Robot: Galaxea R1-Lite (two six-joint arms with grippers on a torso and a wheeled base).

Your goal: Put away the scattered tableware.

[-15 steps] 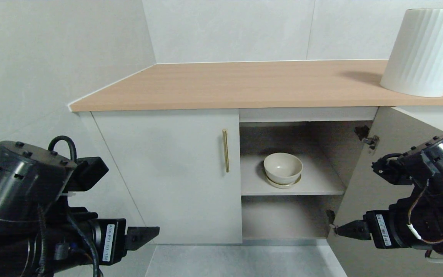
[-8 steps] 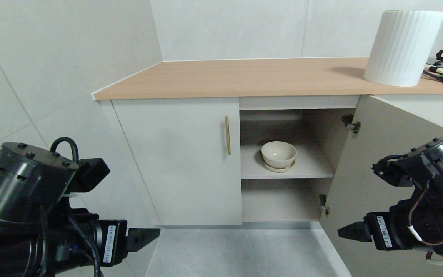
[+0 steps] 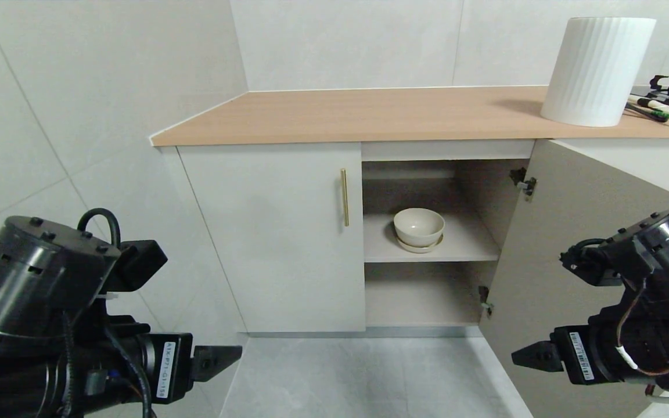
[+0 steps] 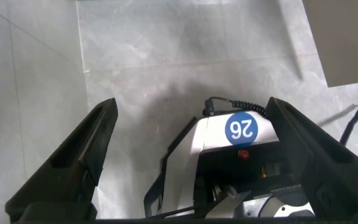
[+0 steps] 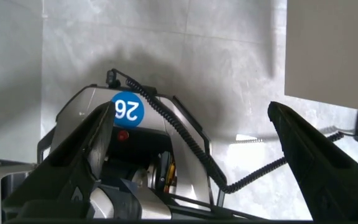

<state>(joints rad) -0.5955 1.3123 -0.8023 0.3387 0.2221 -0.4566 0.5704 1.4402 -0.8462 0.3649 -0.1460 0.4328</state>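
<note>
A cream bowl (image 3: 418,225) stands on a small cream plate (image 3: 420,247) on the middle shelf (image 3: 468,247) of the open cupboard. Both arms hang low and well in front of the cupboard, far from the bowl. My left gripper (image 3: 218,357) is at the lower left, over the floor. In the left wrist view the left gripper (image 4: 191,106) is open with nothing between its fingers. My right gripper (image 3: 526,355) is at the lower right, in front of the open door. The right wrist view shows that gripper (image 5: 191,112) open and empty too.
The cupboard's right door (image 3: 549,261) is swung open towards my right arm. The left door (image 3: 276,232), with a brass handle (image 3: 344,197), is closed. On the wooden countertop (image 3: 340,116) stand a white ribbed cylinder (image 3: 596,72) and some utensils (image 3: 668,101). Grey floor (image 3: 358,377) lies in front.
The head camera has drawn back from the cupboard, so the cupboard looks smaller and more floor shows. The bowl and plate stay on the shelf. Both grippers have moved back with the camera.
</note>
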